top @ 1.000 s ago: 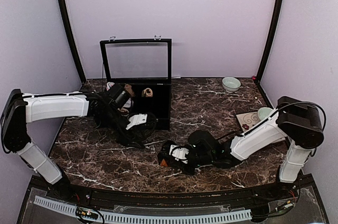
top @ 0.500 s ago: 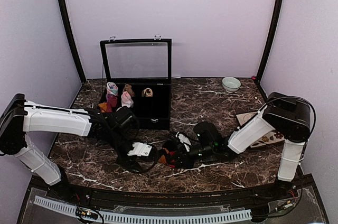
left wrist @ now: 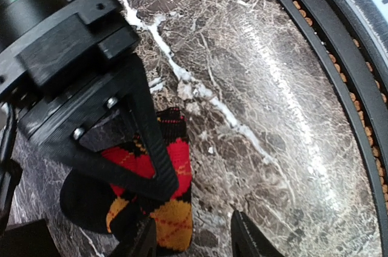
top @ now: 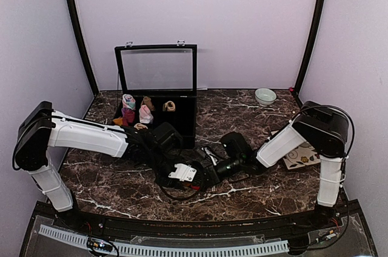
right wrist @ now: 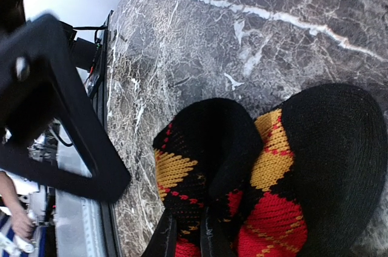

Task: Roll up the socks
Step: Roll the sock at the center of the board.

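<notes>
Left edge of top view: L arm (top: 85, 136) is reaching in low across the table (top: 103, 181) toward lower ctr, probably so its fingers are working at sock height.

Upper left of ctr: box (top: 185, 120) is standing w/ lid up and small rolls (top: 128, 104) are sitting inside. They're well apart from the action, so they look like finished items, not this job.

Lower ctr of top view: the sock (left wrist: 167, 211), black w/ red and orange diamonds, is lying bunched on the marble btwn both grippers. In L wrist view it's at lower left.

L gripper (left wrist: 194, 243) is hanging over it w/ fingers parted, at the bottom edge of its own view. The sock's edge is lying btwn them, but bare marble is showing beside one finger, so nothing is being clamped. It's probably placed to catch or steady the loose end.

Just right of that: R gripper (right wrist: 185, 242) is pinching a fold of the sock, fingers nearly together at the bottom of its view, w/ fabric doubling over above them. That grip looks meant to anchor the fold so rolling can start. The roll itself is looking barely begun.

Upper right of top view: bowl (top: 265, 95) is sitting near the back wall, out of the way.
</notes>
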Robot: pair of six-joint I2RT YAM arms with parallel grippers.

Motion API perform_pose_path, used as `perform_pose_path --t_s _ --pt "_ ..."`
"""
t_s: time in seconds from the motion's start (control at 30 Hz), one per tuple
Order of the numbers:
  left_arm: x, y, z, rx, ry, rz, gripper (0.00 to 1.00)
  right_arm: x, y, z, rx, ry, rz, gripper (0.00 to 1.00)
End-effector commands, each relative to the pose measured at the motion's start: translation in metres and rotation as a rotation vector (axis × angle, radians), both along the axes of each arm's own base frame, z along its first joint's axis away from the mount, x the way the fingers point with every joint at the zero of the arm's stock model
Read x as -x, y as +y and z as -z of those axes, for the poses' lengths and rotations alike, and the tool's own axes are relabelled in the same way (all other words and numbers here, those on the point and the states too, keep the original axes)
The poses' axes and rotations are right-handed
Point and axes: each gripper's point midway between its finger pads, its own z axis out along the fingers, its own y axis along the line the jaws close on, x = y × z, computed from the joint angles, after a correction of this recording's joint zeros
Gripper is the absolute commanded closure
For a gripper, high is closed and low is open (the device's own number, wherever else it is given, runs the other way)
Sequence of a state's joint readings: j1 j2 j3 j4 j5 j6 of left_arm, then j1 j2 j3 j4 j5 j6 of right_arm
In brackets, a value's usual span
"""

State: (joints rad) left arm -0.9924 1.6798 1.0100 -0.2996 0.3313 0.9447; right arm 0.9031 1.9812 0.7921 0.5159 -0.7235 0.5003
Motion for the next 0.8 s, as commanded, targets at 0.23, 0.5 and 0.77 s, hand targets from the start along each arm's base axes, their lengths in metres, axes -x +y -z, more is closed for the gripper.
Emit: perform_pose_path --t_s 0.23,0.5,0.77 --pt "-0.026 -0.005 0.022 -0.043 -0.153 -0.018 0.6 0.028 -0.069 0.097 0.4 0.296 0.13 0.99" --pt "-0.018 -0.001 0.05 -0.125 -0.077 0.02 0.72 0.028 -0.069 0.095 0.386 0.299 0.13 0.96" --pt "-0.006 0.014 0.065 -0.166 -0.036 0.027 0.73 0.025 -0.069 0.095 0.395 0.301 0.141 0.96"
